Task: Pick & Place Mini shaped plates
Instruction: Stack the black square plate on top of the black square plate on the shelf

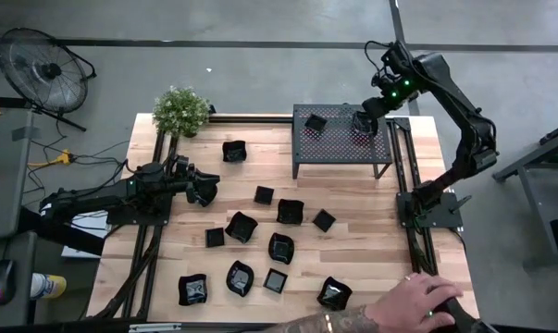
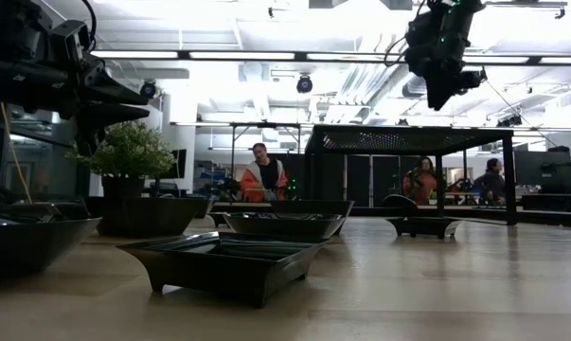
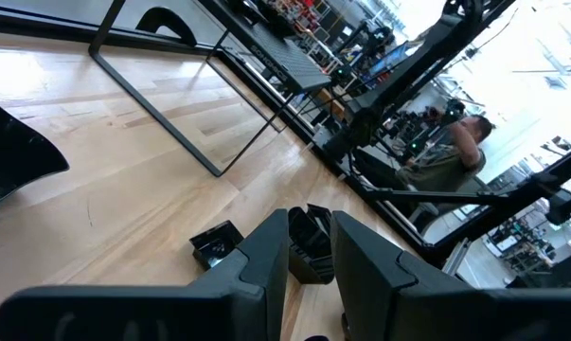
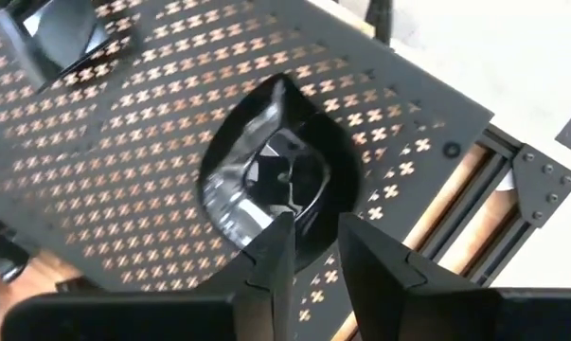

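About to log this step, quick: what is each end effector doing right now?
Left end effector: open a little, empty, above the table.
Right end effector: open, over a round plate lying on the rack, not gripping it.

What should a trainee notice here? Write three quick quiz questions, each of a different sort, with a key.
1. True or false: two plates lie on the rack.
2. Which arm's gripper hangs above the rack? A left; B right.
3. Is the left gripper holding a plate?
Key: 1 true. 2 B, the right gripper. 3 No; it is open and empty.
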